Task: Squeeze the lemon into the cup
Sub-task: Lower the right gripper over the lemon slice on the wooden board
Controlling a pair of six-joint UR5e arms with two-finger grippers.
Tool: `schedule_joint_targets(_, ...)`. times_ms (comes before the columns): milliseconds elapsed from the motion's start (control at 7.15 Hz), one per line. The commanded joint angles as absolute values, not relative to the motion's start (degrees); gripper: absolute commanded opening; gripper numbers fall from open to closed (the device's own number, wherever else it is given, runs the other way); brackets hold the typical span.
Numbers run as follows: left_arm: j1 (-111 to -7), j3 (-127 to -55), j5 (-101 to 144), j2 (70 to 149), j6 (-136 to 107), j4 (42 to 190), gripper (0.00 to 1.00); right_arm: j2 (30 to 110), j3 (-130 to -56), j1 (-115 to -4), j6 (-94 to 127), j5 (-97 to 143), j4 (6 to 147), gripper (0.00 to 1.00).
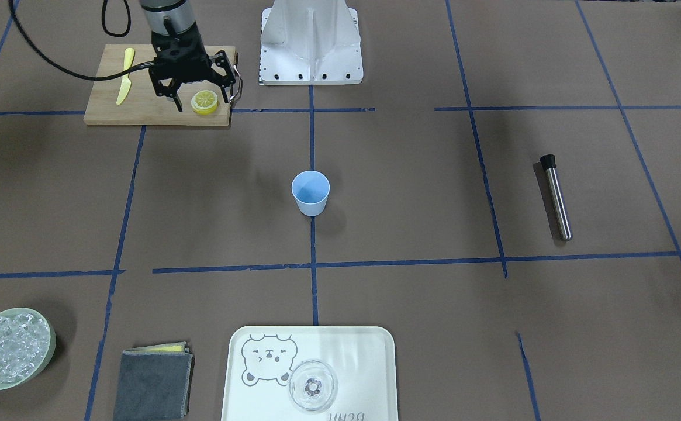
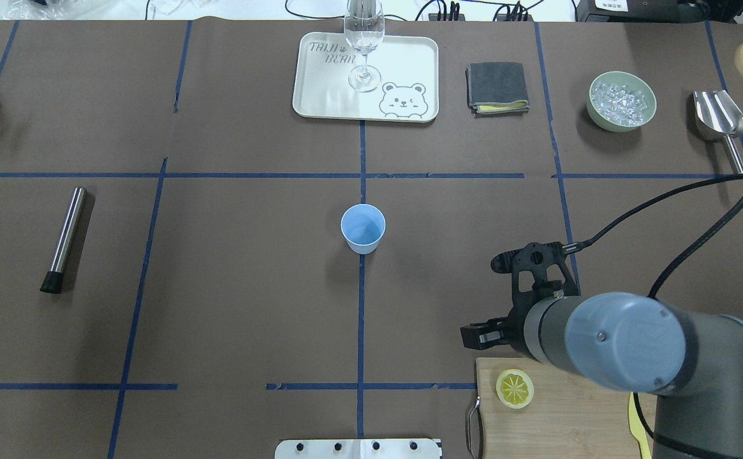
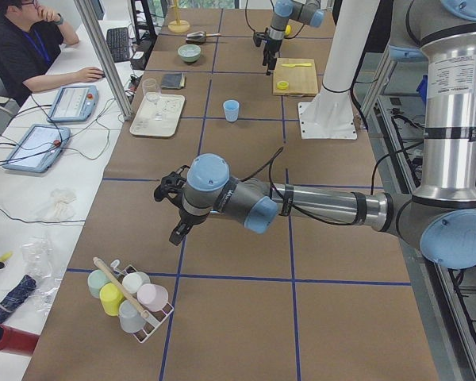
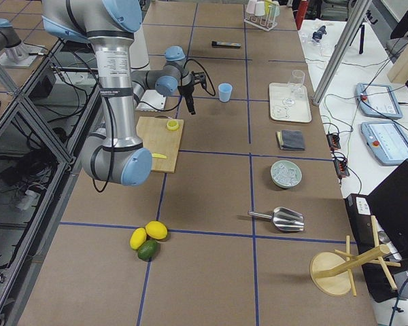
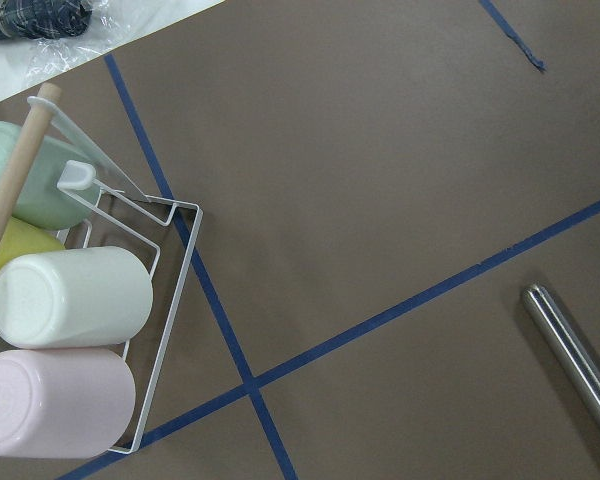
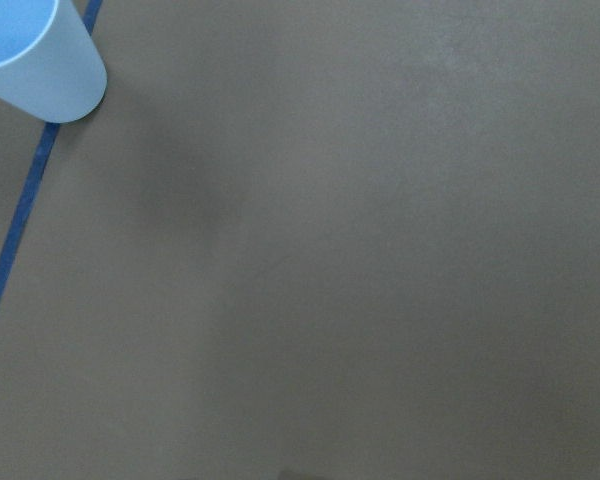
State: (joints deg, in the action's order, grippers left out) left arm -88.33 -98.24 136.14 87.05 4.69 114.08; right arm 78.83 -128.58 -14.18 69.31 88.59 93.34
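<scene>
Black right gripper [image 1: 194,88] hangs with jaws spread wide, empty. Close by, untouched, the thin round yellow lemon slice [image 1: 204,102] lies on a wooden cutting board [image 1: 141,111]. The small light blue tapered cup [image 1: 310,193] stands well apart. The grip of the left gripper [image 3: 173,210] is unreadable.

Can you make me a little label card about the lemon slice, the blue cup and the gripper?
lemon slice: lying flat on the wooden board
cup: upright, away from the board, looks empty
right gripper: open, holding nothing, raised near the board
yellow knife: also on the board
squeezing: not yet done
</scene>
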Motion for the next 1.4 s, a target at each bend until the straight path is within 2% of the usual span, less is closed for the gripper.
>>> schedule_joint_targets(0, -88.33, -98.17, 136.14, 87.10, 4.48, 114.08, 1.00, 78.83, -128.59, -7.23, 74.86, 84.47, 97.03, 1.00)
schedule_joint_targets(280, -88.24, -98.17, 136.14, 87.10, 4.48, 114.08, 1.00, 81.46, -128.41, -5.71, 74.80, 82.18, 97.03, 1.00)
schedule_joint_targets(559, -88.33, -98.17, 136.23, 87.10, 4.48, 114.08, 1.00, 88.28, -127.89, -5.54, 74.18, 82.27, 84.64, 1.00)
schedule_joint_targets(1119, -88.33, -98.00, 136.32, 87.01, 4.57, 114.17, 1.00, 86.13, -123.14, -1.95, 75.06, 81.22, 82.52, 1.00)
schedule_joint_targets(1258, -88.33, -98.00, 136.32, 87.01, 4.57, 114.17, 1.00, 86.57, -123.13, -2.37, 75.06, 81.21, 82.62, 0.95)
